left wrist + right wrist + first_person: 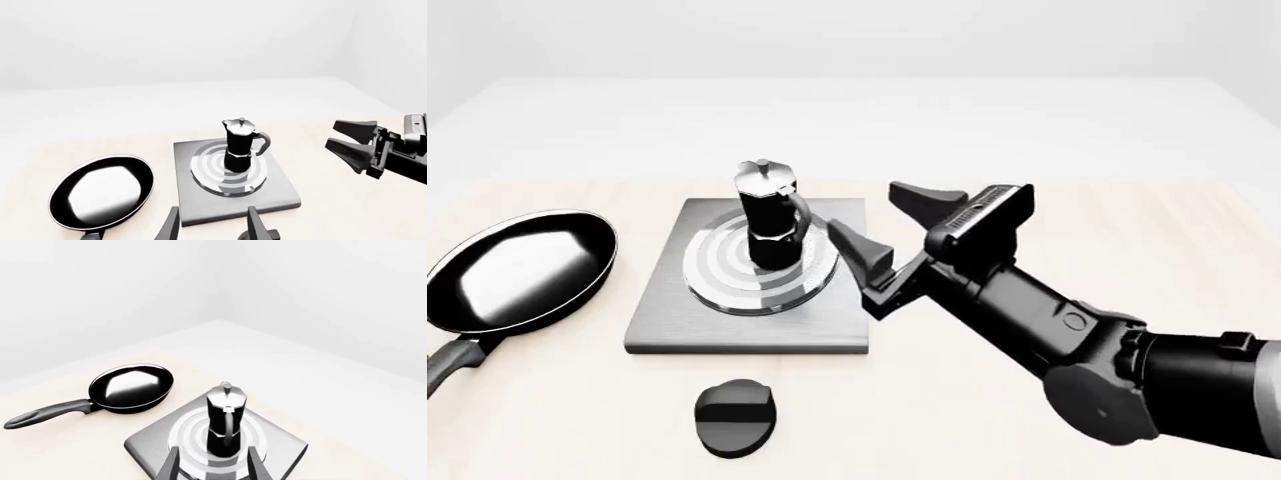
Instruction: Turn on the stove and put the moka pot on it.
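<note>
The moka pot (767, 215) stands upright on the round burner of the stove (681, 325), a flat grey slab. A separate black oval knob (737, 417) lies on the table in front of the slab. My right gripper (868, 212) hovers open just right of the pot, level with it and holding nothing. In the right wrist view its fingertips (171, 465) frame the moka pot (225, 420) from a short distance. The left gripper (212, 227) is open well back from the stove on the near side, looking at the moka pot (239, 145) and the right gripper (333, 134). The left arm is out of the front view.
A glossy black frying pan (521, 268) lies left of the stove with its handle pointing toward the near left corner. It also shows in the wrist views as the pan (100, 192) and the pan (130, 387). The right forearm (1068, 330) crosses the table's right half.
</note>
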You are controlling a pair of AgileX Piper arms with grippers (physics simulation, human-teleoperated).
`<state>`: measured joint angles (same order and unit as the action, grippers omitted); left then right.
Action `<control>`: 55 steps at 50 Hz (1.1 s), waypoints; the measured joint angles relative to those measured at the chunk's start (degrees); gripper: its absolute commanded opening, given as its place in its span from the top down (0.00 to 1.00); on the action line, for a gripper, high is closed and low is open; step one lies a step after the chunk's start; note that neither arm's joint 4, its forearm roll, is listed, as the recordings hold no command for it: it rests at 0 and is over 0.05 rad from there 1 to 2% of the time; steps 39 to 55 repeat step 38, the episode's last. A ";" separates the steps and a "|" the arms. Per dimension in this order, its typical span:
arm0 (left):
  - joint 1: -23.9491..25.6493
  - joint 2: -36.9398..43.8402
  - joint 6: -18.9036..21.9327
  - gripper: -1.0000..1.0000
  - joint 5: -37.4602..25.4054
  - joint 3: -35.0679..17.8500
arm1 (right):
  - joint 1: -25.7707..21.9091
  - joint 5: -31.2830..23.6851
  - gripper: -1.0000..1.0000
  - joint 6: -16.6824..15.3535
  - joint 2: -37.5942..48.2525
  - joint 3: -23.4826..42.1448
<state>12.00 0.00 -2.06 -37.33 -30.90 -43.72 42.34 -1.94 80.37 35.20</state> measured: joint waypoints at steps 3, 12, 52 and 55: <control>0.02 0.00 0.07 0.00 0.04 0.01 | -0.21 -0.48 0.00 0.09 -1.35 -0.64; 0.09 0.00 0.29 0.00 -0.06 -0.17 | -0.84 -2.11 0.00 0.48 -5.61 -2.45; 0.33 0.00 0.59 0.00 -0.45 -0.83 | -0.26 -8.72 0.00 0.45 -18.37 -6.99; 0.33 0.00 0.59 0.00 -0.45 -0.83 | -0.26 -8.72 0.00 0.45 -18.37 -6.99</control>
